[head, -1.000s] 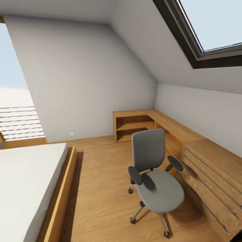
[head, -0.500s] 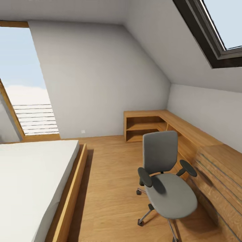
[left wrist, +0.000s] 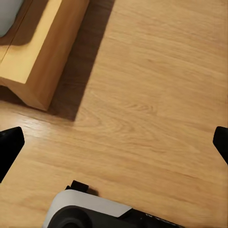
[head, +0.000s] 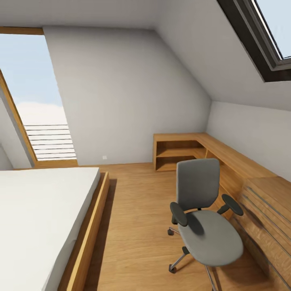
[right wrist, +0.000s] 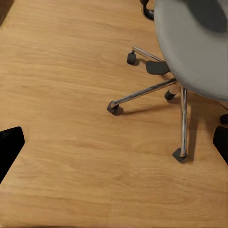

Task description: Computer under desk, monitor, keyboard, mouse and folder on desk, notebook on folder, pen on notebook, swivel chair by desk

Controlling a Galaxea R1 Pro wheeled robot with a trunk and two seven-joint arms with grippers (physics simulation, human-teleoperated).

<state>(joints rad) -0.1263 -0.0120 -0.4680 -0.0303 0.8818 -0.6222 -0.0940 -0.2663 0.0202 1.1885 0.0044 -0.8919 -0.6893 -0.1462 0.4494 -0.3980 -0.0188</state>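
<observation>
I am in the bedroom, over a light wood plank floor (head: 137,226). The grey swivel chair (head: 208,234) stands at the right, beside a light wooden dresser, and its seat is bare. In the right wrist view the chair's seat (right wrist: 194,42) and chrome base (right wrist: 147,92) lie just ahead of my right gripper (right wrist: 114,145). That gripper is open, its black fingertips (right wrist: 9,145) far apart over the floor. My left gripper (left wrist: 114,147) is open too, with nothing in it, and hangs above bare planks near the bed's wooden corner (left wrist: 47,52).
A low wooden bed (head: 87,234) with a white mattress takes up the left. The wooden dresser (head: 266,218) and a low corner shelf unit (head: 178,151) line the right wall. A floor strip runs between bed and chair. Sloped walls hold a tall window (head: 32,101) and a skylight (head: 275,36).
The whole head view has swung to the left, so the chair, shelf and skylight sit further right in the picture and more of the tall window shows. The chair itself has not moved.
</observation>
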